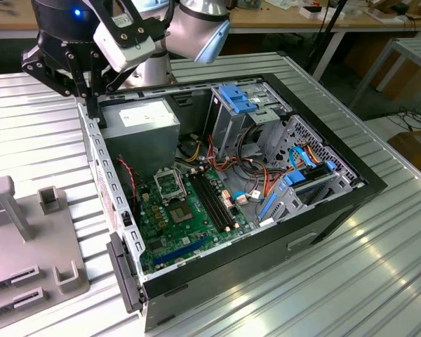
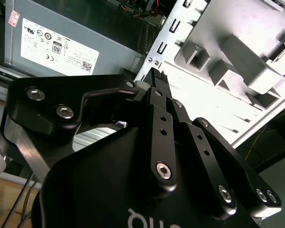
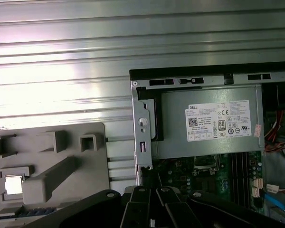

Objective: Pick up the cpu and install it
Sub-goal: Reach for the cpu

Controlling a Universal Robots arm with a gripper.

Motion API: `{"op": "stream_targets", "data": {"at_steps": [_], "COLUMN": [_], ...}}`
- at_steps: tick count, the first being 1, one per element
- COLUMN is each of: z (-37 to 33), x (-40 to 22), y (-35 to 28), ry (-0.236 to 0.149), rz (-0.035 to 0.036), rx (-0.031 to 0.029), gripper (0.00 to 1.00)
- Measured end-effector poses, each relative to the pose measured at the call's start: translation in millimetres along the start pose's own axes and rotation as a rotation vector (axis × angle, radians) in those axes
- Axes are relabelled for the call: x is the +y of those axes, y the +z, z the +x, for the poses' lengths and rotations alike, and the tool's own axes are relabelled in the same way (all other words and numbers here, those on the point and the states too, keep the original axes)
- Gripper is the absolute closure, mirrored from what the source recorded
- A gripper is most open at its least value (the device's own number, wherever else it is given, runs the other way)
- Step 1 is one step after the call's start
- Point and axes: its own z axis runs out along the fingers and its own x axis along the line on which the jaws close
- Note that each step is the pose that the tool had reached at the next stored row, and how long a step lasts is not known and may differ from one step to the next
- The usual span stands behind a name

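Observation:
The cpu [image 3: 12, 185] is a small bright silver square lying in a pocket of the grey holder block [image 3: 52, 166] on the table, beside the open computer case. My gripper [image 1: 92, 111] hangs over the case's rear corner next to the grey power-supply box [image 1: 144, 130], well away from the cpu. Its black fingers [image 2: 156, 83] stand pressed together, shut, with nothing between them. The black linkage of the gripper [image 3: 152, 204] also shows in the first wrist view. The square cpu socket [image 1: 170, 186] with its metal frame sits on the green motherboard, below the power supply.
The open case [image 1: 266, 232] holds long black memory slots [image 1: 214, 203], cable bundles and blue drive brackets [image 1: 242, 98]. The holder block [image 1: 28, 239] lies at the exterior view's left on the ribbed metal table [image 1: 379, 281]. The case's metal side wall [image 1: 102, 175] rises between block and motherboard.

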Motion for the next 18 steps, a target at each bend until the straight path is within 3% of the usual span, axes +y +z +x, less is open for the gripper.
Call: {"op": "stream_targets", "data": {"at_steps": [18], "z": [13.5], "x": [-1.0], "y": [-0.2], "ry": [0.0], "rz": [0.0], "rx": [0.0001], "gripper": [0.89]}}
